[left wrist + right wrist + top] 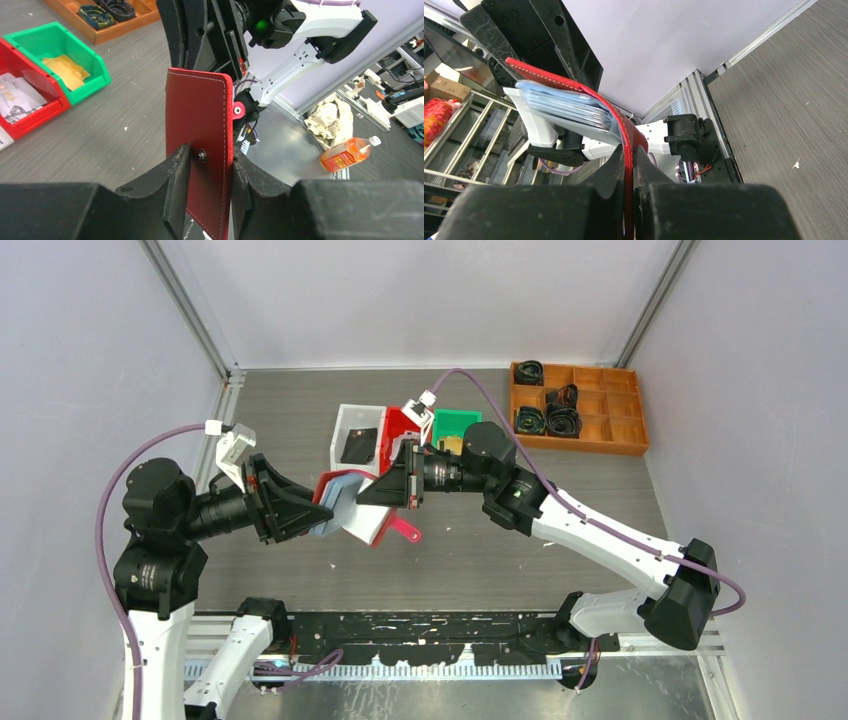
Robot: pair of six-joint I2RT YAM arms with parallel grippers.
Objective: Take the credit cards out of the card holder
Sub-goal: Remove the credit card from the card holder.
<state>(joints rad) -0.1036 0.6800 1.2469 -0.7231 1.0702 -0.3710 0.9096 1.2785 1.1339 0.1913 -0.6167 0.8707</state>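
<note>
R gripper (630, 156) on red card holder (197, 125)

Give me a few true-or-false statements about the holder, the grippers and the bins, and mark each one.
1. The left gripper and the right gripper both grip the holder. True.
2. The holder lies flat and shut. False: it is held up in the air between the grippers, with its pale sleeves showing.
3. The green bin has gold cards in it. True.
4. The white bin holds nothing. False: a dark card lies in it.
</note>
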